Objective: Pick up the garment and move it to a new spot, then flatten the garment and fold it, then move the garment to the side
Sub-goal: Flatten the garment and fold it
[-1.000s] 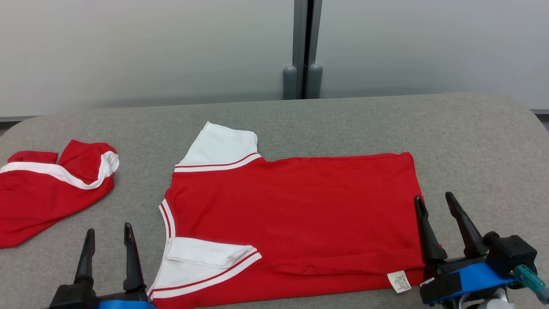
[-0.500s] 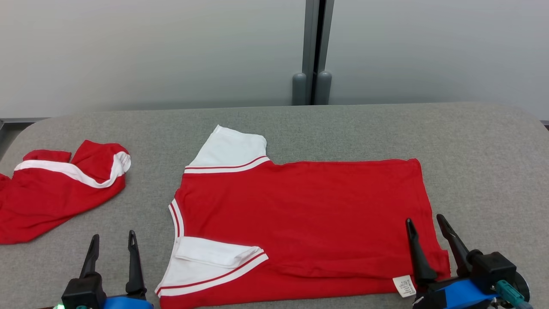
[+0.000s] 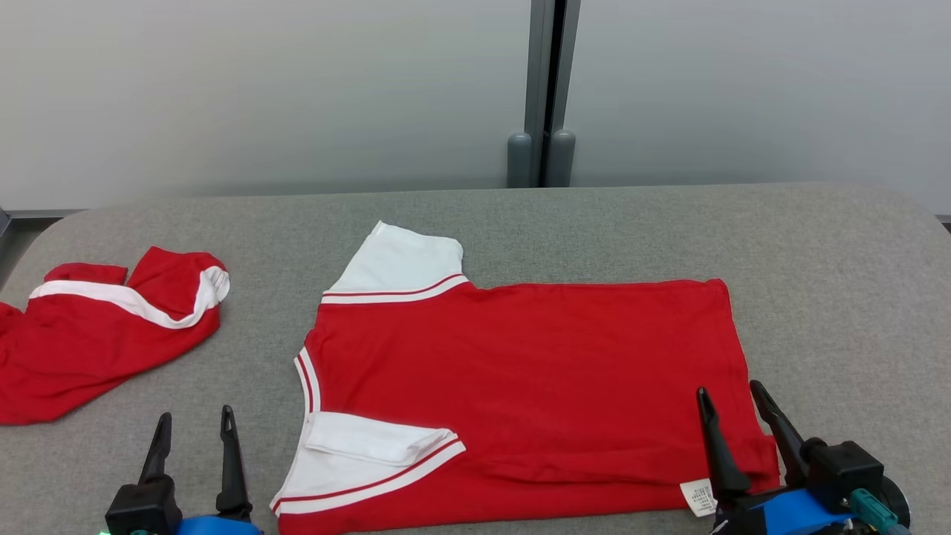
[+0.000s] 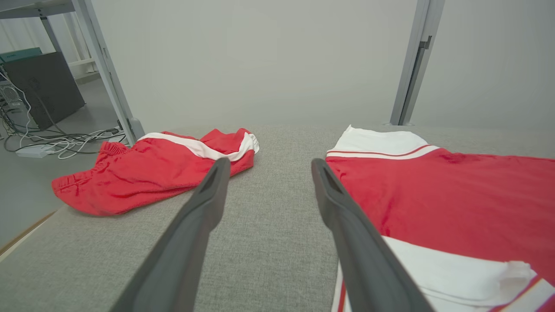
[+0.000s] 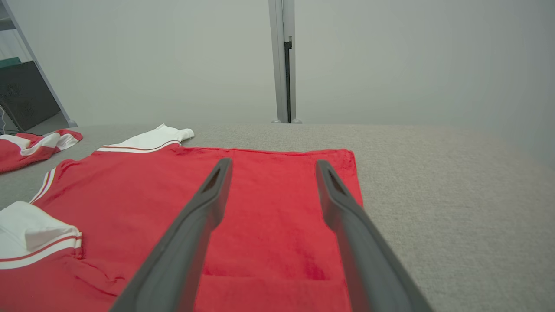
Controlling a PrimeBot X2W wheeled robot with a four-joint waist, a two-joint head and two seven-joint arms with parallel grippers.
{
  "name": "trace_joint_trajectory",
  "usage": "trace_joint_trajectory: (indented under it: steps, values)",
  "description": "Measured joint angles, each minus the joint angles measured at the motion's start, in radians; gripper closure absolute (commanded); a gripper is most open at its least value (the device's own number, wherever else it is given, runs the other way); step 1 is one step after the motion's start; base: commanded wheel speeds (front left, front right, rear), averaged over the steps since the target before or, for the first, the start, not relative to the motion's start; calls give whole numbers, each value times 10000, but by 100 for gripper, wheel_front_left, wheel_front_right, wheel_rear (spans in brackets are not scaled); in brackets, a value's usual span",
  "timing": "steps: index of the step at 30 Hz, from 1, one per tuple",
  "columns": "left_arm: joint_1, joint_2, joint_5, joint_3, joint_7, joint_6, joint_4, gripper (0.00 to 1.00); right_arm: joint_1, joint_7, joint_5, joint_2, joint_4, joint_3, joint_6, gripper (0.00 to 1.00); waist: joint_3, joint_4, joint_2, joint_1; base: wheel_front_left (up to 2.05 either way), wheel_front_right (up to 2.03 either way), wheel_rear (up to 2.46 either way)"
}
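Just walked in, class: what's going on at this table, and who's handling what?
A two-armed robot is working on a red shirt with white sleeves, spread on the grey table. Its near edge looks folded over, the near sleeve tucked onto the body. Both pincers are open and hold nothing: the right pincer is at the shirt's hem corner, the left pincer over bare table beside the collar. A second red garment lies crumpled at the left.

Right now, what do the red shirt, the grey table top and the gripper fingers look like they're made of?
Red shirt: soft matte knit, probably cotton jersey; it lies limp with shallow creases.
Table top: grey woven or felt-like fabric cover, judging by its speckled weave.
Gripper fingers: dark, smooth matte plastic or rubber; I can't tell which.
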Motion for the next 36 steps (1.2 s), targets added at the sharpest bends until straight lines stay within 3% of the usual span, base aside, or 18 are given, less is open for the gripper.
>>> trace_joint_trajectory:
  steps: [29, 36]
  values:
    - [198, -119, 46, 94, 0, -31, 33, 0, 98, 0, -29, 35, 276, 84, 0, 0, -250, -146, 0, 0, 0, 0, 0]
    - [-652, 219, 19, 59, 0, -414, 422, 0, -530, 0, 8, -48, 407, 207, 0, 0, 77, -373, 0, 0, 0, 0, 0]
